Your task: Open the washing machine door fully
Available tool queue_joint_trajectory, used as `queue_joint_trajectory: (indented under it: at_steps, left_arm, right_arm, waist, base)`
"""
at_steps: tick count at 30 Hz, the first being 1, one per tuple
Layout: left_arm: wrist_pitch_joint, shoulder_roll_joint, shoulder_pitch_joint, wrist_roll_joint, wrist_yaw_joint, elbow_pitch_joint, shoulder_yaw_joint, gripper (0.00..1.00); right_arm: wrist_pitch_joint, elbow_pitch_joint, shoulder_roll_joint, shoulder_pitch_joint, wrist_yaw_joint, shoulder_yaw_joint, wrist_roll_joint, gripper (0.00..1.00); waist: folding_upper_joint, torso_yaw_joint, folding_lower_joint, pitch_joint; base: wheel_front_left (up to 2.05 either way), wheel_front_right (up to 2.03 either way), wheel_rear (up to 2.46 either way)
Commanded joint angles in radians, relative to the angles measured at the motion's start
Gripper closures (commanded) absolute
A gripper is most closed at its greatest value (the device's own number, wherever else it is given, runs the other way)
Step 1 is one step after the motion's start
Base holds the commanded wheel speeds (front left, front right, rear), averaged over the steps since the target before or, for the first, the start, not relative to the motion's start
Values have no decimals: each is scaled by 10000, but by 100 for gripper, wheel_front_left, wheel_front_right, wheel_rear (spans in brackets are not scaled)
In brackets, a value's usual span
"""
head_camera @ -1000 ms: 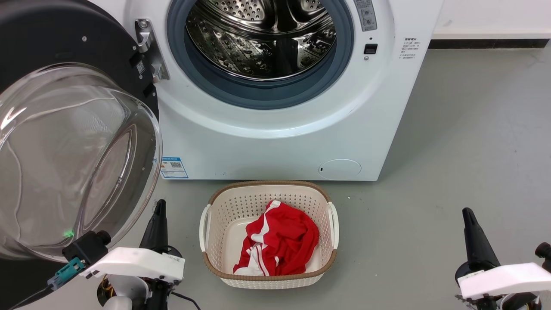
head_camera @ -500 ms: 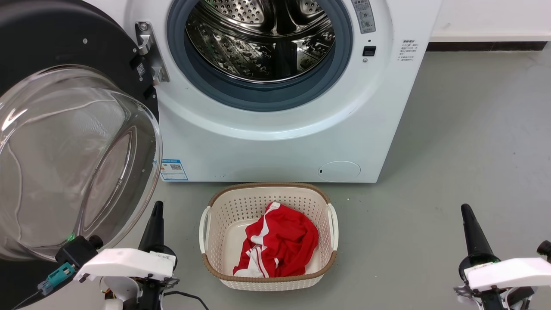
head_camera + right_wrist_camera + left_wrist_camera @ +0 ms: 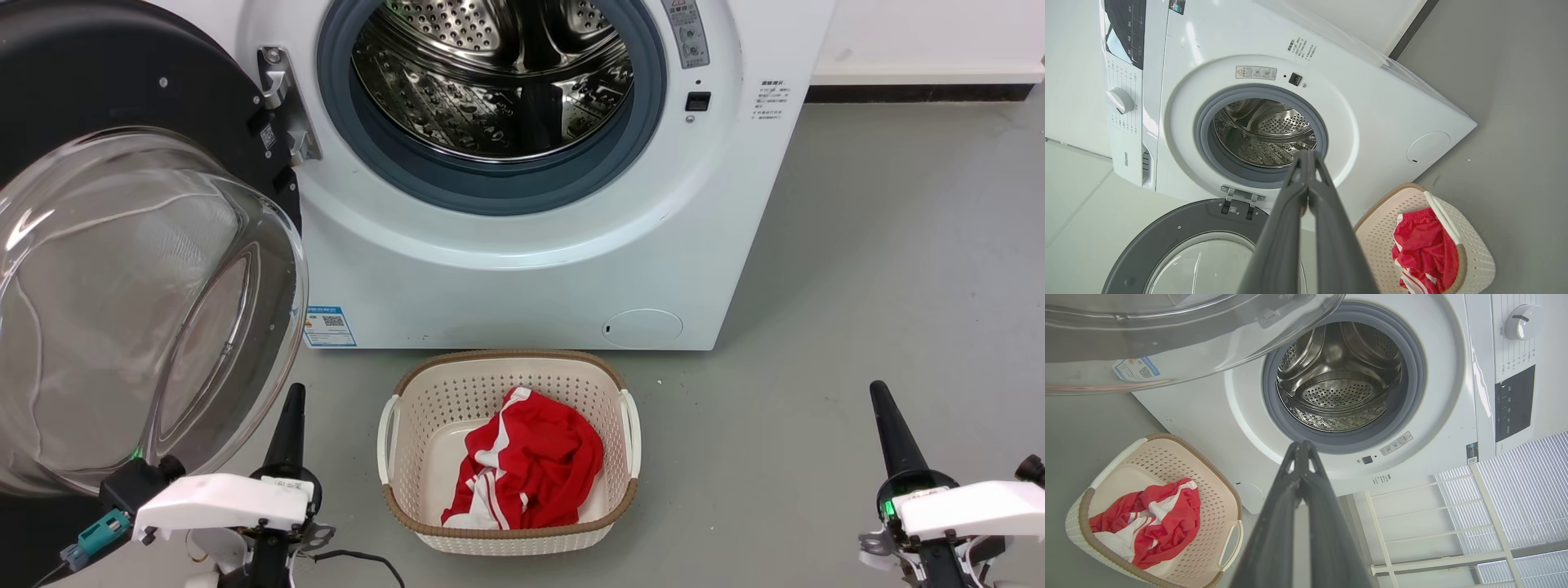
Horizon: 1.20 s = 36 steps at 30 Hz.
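The white washing machine (image 3: 522, 269) faces me with its steel drum (image 3: 498, 73) exposed inside a grey-blue seal. Its door (image 3: 98, 106), a black disc with a bulging clear glass bowl (image 3: 139, 310), stands swung wide open at the left on its hinge (image 3: 282, 102). My left gripper (image 3: 294, 400) is shut, low beside the glass bowl and touching nothing. My right gripper (image 3: 880, 396) is shut over bare floor at the lower right. In the left wrist view the shut left gripper (image 3: 1301, 445) points at the drum (image 3: 1339, 384). The right wrist view shows the shut right gripper (image 3: 1306, 155) and the open door (image 3: 1167, 237).
A cream laundry basket (image 3: 506, 367) holding a red and white garment (image 3: 531, 465) stands on the grey floor just in front of the machine, between my two arms. A white wall with a dark skirting (image 3: 922, 90) runs behind at the right.
The head view has tilted slightly, so the machine sits a little lower in it. Both grippers have turned a little, almost on the spot. The door has not moved.
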Motion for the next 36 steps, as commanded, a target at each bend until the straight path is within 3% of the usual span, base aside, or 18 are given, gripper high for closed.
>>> queue_joint_trajectory:
  at_steps: [1,36]
  left_arm:
    - [74,7,6,-251,-62,-109,43,100]
    - [860,-43,78,-3352,-198,-107,395,100]
  right_arm:
    - [42,-13,-68,-173,-2,0,274,100]
    - [663,558,-19,-580,-4,-94,3435,100]
  waist:
    - [0,-2,0,-7]
    - [0,-45,0,-195]
  base:
    - [0,0,0]
    - [0,0,0]
